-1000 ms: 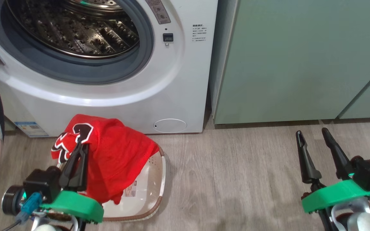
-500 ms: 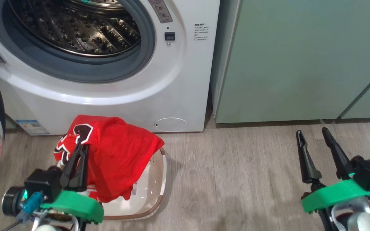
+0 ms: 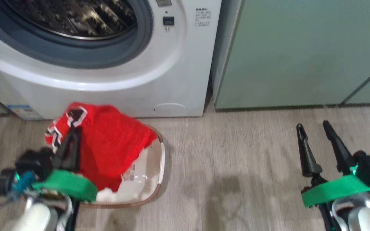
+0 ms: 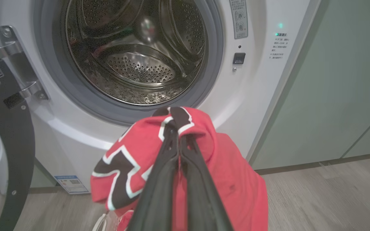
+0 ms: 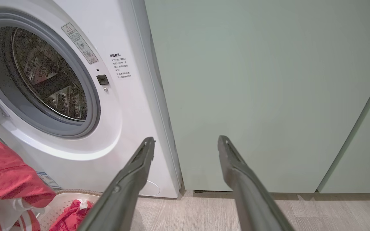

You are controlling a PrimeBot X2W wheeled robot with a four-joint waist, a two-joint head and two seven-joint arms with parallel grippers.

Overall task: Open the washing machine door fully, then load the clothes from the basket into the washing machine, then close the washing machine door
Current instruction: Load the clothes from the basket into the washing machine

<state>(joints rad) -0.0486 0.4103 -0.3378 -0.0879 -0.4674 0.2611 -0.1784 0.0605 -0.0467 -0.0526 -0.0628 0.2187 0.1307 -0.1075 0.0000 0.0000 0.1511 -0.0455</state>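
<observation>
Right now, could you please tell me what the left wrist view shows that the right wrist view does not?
Left wrist view: the left gripper shut on the clothes, plus the open washing machine door with its glass. Right wrist view: the open right gripper and the round filter cap. Both: the washing machine, its drum, the clothes and the green cabinets.

Head camera has moved: the washing machine (image 3: 124, 86) and basket (image 3: 161, 166) sit higher in frame. The left pincer (image 3: 72, 131), clamped on the clothes (image 3: 108, 147), has shifted slightly left of the basket.
</observation>
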